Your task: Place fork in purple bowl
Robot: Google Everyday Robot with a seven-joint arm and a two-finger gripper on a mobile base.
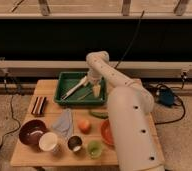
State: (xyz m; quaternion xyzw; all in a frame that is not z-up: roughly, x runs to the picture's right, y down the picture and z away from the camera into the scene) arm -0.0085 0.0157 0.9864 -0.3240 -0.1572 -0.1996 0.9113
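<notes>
Currently the claw [95, 90] hangs low over the right half of the green tray [64, 77], its fingers spread. The fork [84, 96] lies slanted on the tray floor just left of the claw tips; contact cannot be judged. A long white utensil [74, 88] lies further left of the claw. The purple bowl [31, 132] sits well apart from the claw, near the front-left corner of the bench [24, 157], with a white cup [50, 142] just beside it.

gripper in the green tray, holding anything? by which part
Nothing is held. The gripper is open, low over the green tray, just right of the white utensil lying there.
</notes>
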